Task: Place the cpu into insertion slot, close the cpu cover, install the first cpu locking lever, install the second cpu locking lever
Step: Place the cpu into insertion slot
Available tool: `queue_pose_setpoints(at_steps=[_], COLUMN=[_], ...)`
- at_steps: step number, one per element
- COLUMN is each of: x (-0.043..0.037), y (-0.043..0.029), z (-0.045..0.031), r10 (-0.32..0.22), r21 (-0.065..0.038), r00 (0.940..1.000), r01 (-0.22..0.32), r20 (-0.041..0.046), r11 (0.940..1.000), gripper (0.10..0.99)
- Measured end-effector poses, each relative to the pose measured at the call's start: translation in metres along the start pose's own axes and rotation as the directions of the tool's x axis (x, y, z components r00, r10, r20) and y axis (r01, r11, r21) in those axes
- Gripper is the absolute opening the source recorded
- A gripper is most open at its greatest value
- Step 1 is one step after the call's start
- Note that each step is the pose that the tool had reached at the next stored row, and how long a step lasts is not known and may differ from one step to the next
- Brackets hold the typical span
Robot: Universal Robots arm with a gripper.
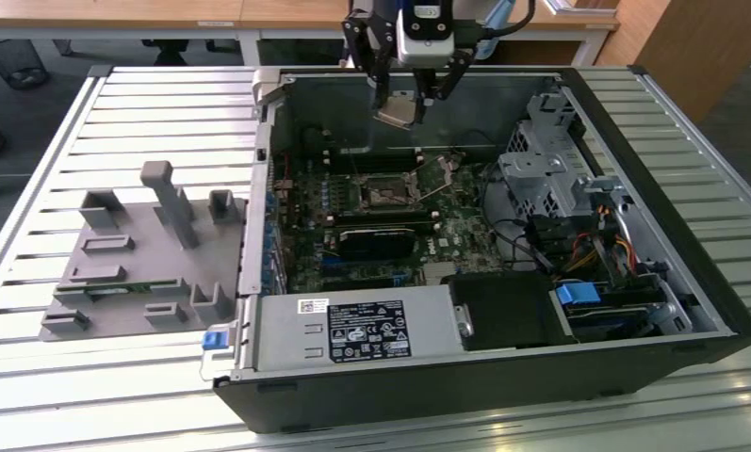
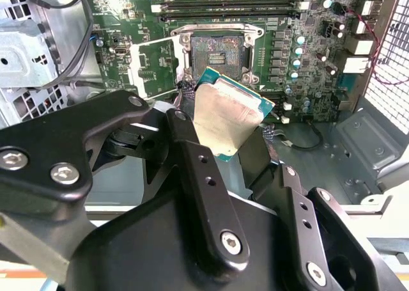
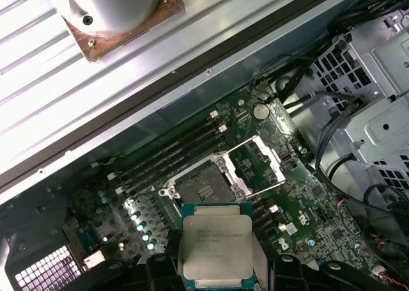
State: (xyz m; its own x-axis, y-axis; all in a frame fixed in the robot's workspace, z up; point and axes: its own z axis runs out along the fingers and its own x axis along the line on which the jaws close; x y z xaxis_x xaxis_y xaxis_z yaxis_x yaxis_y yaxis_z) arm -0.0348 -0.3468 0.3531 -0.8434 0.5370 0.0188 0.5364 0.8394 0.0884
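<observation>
cpu [image 3: 216, 247]: flat silvery-beige square, green-edged

The exterior view looked down at a slant from high above the open computer case [image 1: 476, 391]. It stood far enough from the insertion slot [image 1: 385, 193] to take in the whole case and the slatted table [image 1: 99, 113] around it. Both wrist views sat close above the slot and looked down past the tool [image 2: 220, 134]. The first wrist view also reached beyond the case wall to the table. All three views shared the slot and the cpu [image 3: 217, 246] in the tool.
</observation>
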Motion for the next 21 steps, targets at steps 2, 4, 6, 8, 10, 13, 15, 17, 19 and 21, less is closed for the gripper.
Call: queue_pose_setpoints(at_steps=[2,4,6,8,10,13,15,17,19,21], x=[0.0,0.0,0.0,0.0,-0.0001,-0.0001,-0.0001,-0.0001,-0.0002,-0.0002], y=[0.0,-0.0001,-0.0001,-0.0001,-0.0005,-0.0005,-0.0006,-0.0007,-0.0008,-0.0008], z=[0.0004,0.0007,0.0011,0.0015,0.0056,0.0061,0.0065,0.0078,0.0091,0.0095], r10=[0.0,0.0,0.0,0.0,0.0,0.0,0.0,0.0,0.0,0.0], r21=[0.0,0.0,0.0,0.0,0.0,0.0,0.0,0.0,0.0,0.0], r00=[1.0,1.0,1.0,1.0,1.0,1.0,1.0,1.0,1.0,1.0], r01=[0.0,0.0,0.0,0.0,0.0,0.0,0.0,0.0,0.0,0.0], r20=[0.0,0.0,0.0,0.0,0.0,0.0,0.0,0.0,0.0,0.0], r11=[1.0,1.0,1.0,1.0,1.0,1.0,1.0,1.0,1.0,1.0], gripper=[0.525,0.525,0.525,0.525,0.525,0.525,0.525,0.525,0.525,0.525])
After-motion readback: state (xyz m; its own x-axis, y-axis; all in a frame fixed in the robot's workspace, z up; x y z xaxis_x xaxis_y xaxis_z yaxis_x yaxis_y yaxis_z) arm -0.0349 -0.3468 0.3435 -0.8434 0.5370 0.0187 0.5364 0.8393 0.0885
